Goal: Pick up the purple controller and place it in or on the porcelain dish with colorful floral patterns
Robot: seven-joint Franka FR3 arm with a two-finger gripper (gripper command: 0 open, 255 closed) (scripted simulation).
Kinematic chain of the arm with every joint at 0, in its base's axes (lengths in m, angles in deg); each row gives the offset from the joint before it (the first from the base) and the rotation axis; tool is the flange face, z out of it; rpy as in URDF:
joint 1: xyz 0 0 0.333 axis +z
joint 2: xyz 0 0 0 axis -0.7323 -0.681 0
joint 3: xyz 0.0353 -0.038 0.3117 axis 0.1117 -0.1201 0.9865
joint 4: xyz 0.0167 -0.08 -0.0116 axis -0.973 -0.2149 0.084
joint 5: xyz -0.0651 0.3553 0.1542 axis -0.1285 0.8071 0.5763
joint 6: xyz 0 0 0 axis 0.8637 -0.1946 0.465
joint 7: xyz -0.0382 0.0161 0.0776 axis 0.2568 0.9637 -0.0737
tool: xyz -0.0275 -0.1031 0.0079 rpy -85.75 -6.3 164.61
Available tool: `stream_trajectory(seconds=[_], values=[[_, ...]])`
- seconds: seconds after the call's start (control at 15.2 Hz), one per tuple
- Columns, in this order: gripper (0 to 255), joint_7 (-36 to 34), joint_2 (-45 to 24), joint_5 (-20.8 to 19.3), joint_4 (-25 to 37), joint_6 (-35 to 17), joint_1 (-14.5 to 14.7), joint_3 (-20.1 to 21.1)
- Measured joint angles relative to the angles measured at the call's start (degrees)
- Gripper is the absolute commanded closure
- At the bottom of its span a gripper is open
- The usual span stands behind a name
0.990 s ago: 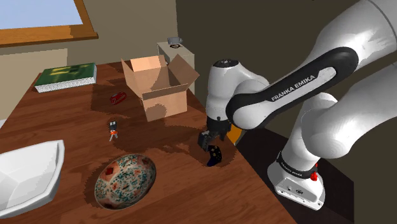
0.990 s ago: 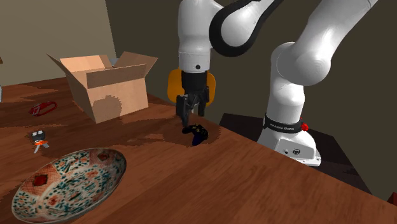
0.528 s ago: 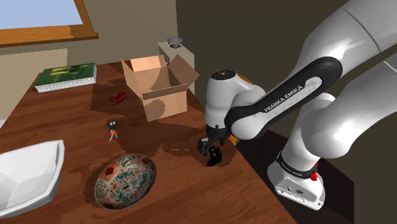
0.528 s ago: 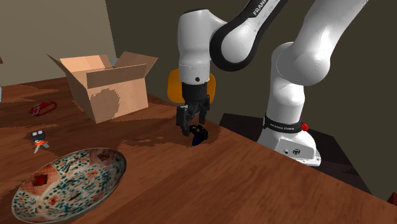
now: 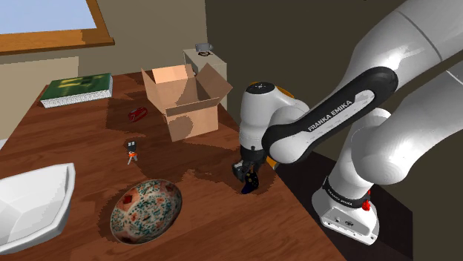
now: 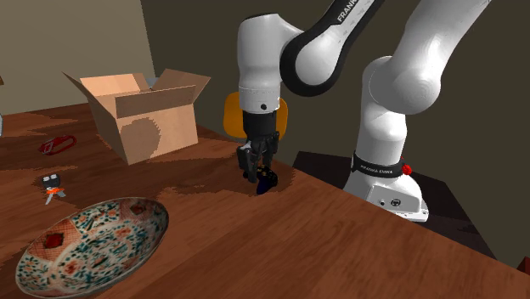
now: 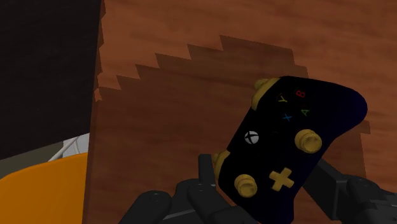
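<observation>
The controller (image 5: 251, 183) (image 6: 269, 180) (image 7: 292, 133) is dark purple, almost black, with gold sticks and D-pad. It lies on the wooden table close to the edge nearest the stand. My gripper (image 5: 247, 175) (image 6: 257, 170) (image 7: 267, 184) points straight down over it, and in the wrist view the fingers (image 7: 207, 173) clasp the controller's lower grip end from both sides. The floral dish (image 5: 146, 210) (image 6: 89, 242), an oval bowl speckled in red, green and blue, sits empty toward the shoulder view's lower left, well apart from the gripper.
An open cardboard box (image 5: 183, 100) (image 6: 140, 115) stands behind the gripper. A red object (image 5: 138, 114), a small black-and-orange item (image 5: 131, 148), a green book (image 5: 76, 87) and a white bowl (image 5: 33, 204) share the table. An orange object (image 6: 231, 115) sits beyond the table edge.
The gripper has come down onto the controller and its fingers have closed from wide apart to clasping it. The controller has hardly moved.
</observation>
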State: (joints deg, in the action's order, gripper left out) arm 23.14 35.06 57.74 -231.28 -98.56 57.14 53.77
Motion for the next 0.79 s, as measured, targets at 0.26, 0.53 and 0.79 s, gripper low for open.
stream_trajectory(seconds=[0.26,0.53,0.79], values=[[255,0.0,0.0,0.0,0.0,0.0,0.0,0.0],[255,0.0,0.0,0.0,0.0,0.0,0.0,0.0],[255,0.1,3.0,-0.1,0.6,3.6,0.3,-0.7]])
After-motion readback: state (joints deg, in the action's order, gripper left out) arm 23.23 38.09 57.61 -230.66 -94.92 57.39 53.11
